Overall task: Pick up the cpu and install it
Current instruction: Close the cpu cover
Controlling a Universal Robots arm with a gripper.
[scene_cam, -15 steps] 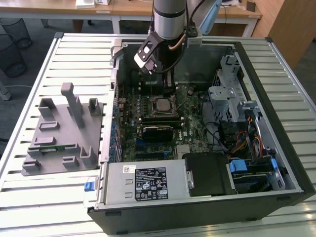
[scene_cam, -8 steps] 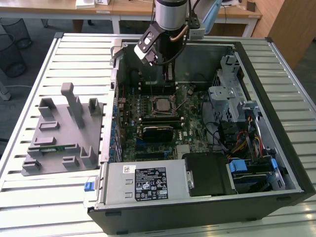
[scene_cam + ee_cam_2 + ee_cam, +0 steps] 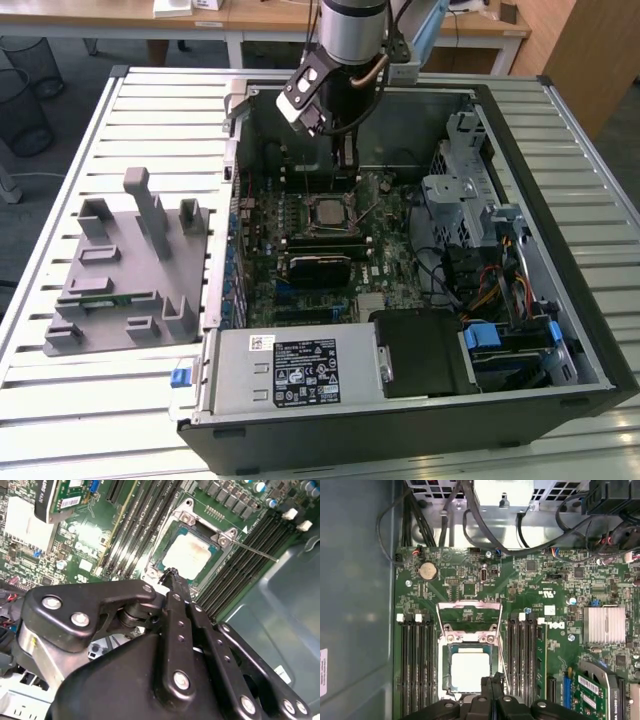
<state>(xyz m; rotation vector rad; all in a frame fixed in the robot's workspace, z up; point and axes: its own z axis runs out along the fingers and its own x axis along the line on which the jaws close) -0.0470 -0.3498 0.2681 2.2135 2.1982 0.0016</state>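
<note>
The cpu (image 3: 328,213) lies flat inside the open motherboard socket (image 3: 331,232) of the computer case, silver top up. Both wrist views show it seated in the black frame, cpu (image 3: 187,555) and cpu (image 3: 469,670). The socket's metal load plate (image 3: 469,612) is flipped back and its thin lever (image 3: 255,550) sticks out sideways. My gripper (image 3: 345,168) hangs just above the socket's far edge. Its fingertips (image 3: 492,681) are pressed together with nothing between them, beside the chip's edge. The gripper (image 3: 171,574) is shut and holds nothing.
Memory slots (image 3: 415,665) flank the socket on both sides. A grey fixture tray (image 3: 130,270) with a green memory stick (image 3: 100,297) lies at the exterior view's left. The power supply (image 3: 295,370), drive cage (image 3: 470,190) and cables (image 3: 480,275) crowd the case.
</note>
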